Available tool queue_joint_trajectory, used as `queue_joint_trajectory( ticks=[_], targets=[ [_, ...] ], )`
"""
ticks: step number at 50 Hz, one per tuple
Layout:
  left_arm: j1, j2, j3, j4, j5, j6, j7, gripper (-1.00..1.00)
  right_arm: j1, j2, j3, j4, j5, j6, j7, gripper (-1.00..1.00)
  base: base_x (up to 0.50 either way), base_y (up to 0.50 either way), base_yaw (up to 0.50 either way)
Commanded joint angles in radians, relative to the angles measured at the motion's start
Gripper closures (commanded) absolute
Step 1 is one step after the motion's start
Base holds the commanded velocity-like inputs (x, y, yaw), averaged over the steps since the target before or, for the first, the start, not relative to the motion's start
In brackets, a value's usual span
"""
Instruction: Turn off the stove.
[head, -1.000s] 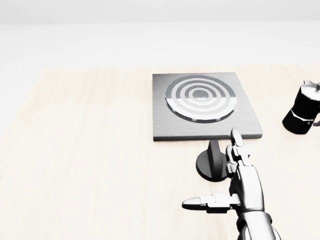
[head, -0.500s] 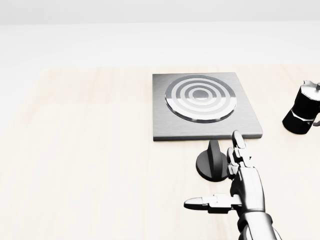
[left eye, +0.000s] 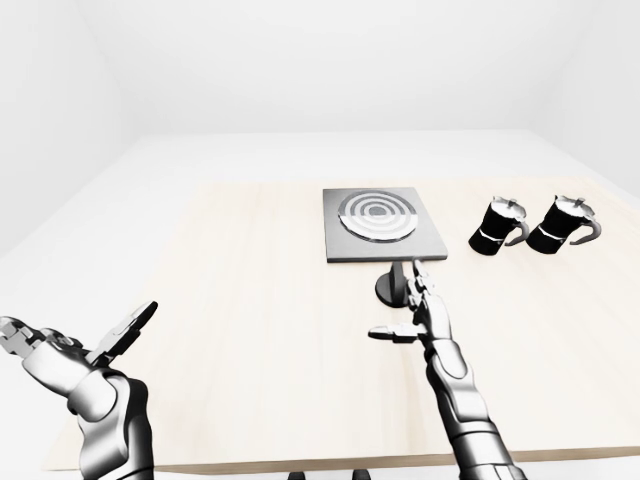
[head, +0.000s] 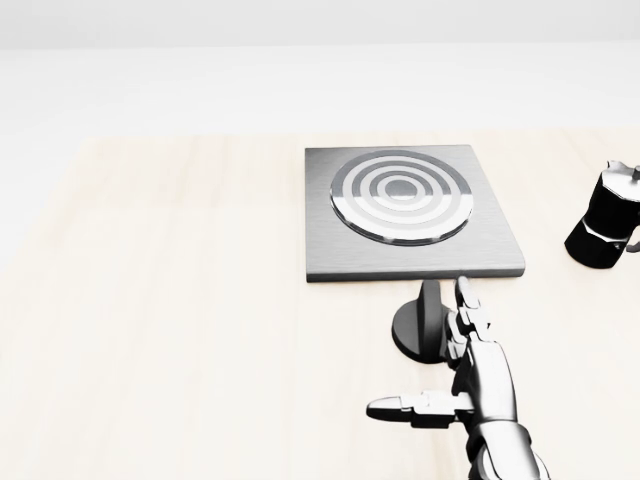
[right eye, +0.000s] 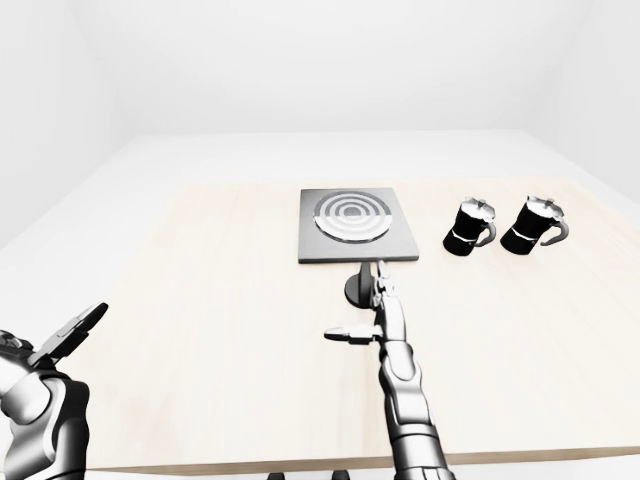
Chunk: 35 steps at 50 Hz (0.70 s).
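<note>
We find our right hand (head: 455, 375) unclenched, fingers extended and thumb splayed sideways, holding nothing. The stove knob (head: 424, 328) sits just ahead of and beside its fingertips, the stove (head: 410, 210) directly beyond; we judge this placement lines us up to grip the knob's ridge. Our left hand (left eye: 95, 355) hangs released, well apart.

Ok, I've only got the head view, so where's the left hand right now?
Observer: The left hand is at the left-eye view's lower left, fingers open, holding nothing.
Operator: And is the pot at my right edge the only one?
Observer: No, a second moka pot stands just right of the first moka pot, both upright.
</note>
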Motion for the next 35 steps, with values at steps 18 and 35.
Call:
queue_joint_trajectory(
  ticks=[18, 35],
  targets=[
    [0.003, -0.001, -0.001, -0.003, 0.0, -0.005, 0.0, -1.0, 0.017, 0.043, 0.062, 0.077, -0.005, 0.0, -0.007, -1.0, 0.0, 0.0, 0.0],
    [-0.002, 0.001, -0.003, 0.01, -0.004, -0.011, 0.0, -1.0, -0.074, 0.085, 0.116, 0.094, -0.05, 0.012, -0.019, -1.0, 0.0, 0.0, 0.0]
  ],
)
